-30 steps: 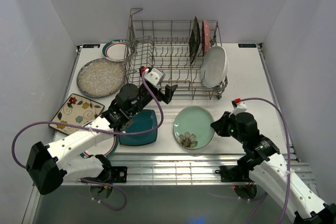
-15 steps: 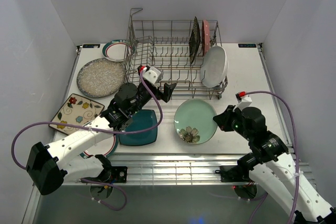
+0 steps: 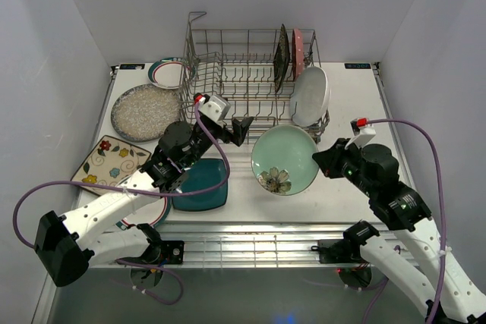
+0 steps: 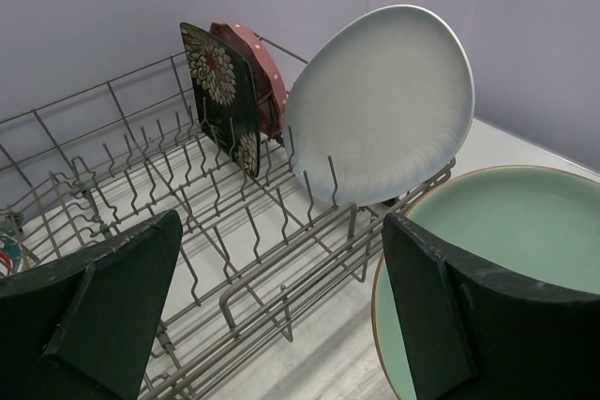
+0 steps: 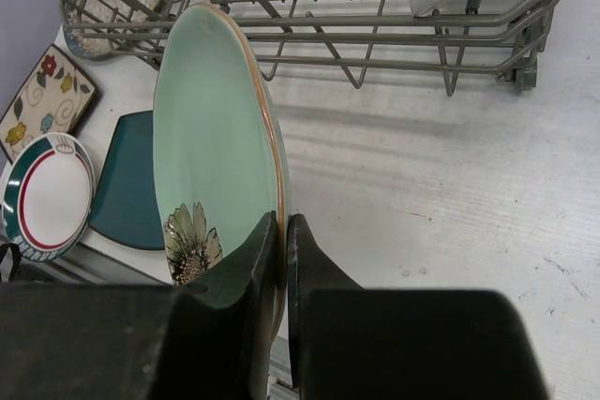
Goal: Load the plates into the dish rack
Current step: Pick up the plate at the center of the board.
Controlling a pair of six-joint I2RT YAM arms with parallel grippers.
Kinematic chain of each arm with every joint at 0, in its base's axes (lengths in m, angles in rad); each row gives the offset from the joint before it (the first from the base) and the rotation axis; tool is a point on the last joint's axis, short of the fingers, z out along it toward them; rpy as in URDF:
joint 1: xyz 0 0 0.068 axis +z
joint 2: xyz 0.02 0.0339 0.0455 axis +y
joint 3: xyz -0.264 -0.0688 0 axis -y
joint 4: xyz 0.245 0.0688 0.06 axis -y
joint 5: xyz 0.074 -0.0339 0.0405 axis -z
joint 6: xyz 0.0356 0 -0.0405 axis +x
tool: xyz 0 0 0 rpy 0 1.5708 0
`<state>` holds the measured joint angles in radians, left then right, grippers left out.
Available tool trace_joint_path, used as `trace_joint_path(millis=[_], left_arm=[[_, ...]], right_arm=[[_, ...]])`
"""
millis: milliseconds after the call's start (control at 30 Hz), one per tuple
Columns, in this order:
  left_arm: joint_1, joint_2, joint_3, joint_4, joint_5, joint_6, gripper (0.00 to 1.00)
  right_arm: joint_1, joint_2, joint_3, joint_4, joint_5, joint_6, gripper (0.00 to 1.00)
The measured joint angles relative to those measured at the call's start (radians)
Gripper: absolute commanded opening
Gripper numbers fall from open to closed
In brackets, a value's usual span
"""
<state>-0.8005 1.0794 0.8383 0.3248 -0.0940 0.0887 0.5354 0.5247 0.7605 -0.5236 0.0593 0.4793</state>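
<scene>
Right gripper [image 5: 281,231]: pressed together on the right rim of the mint plate [image 5: 202,147], which stands tilted on edge just in front of the dish rack [image 3: 228,73] and looks lifted clear of the table [image 3: 357,104].
Left gripper [image 3: 239,130]: spread wide and holding nothing, beside the rack's front rail and just left of the mint plate.
Rack load: the white oval plate [image 3: 311,96] leans at the front right corner, with the black floral plate [image 3: 282,57] and the pink plate [image 3: 297,51] upright behind it.
Slip risk: you pinch only a thin glazed rim, so the plate's weight can pivot it in the fingers or pull it free.
Rail risk: if you carry it too low, the top edge catches the front rail and twists out of your grip.
Neighbour risk: the oval plate is near your path, and a brush could tip it.
Arm risk: your open left fingers sit near the plate's left edge, so a sideways swing strikes them.
</scene>
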Motion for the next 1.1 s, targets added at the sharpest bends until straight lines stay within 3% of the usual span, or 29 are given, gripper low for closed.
trace_joint_path(millis=[1100], left_arm=[[0.000,0.000,-0.013,0.005,0.000,0.000,0.98]], right_arm=[[0.000,0.344,0.428,-0.002,0.225,-0.069,0.08]])
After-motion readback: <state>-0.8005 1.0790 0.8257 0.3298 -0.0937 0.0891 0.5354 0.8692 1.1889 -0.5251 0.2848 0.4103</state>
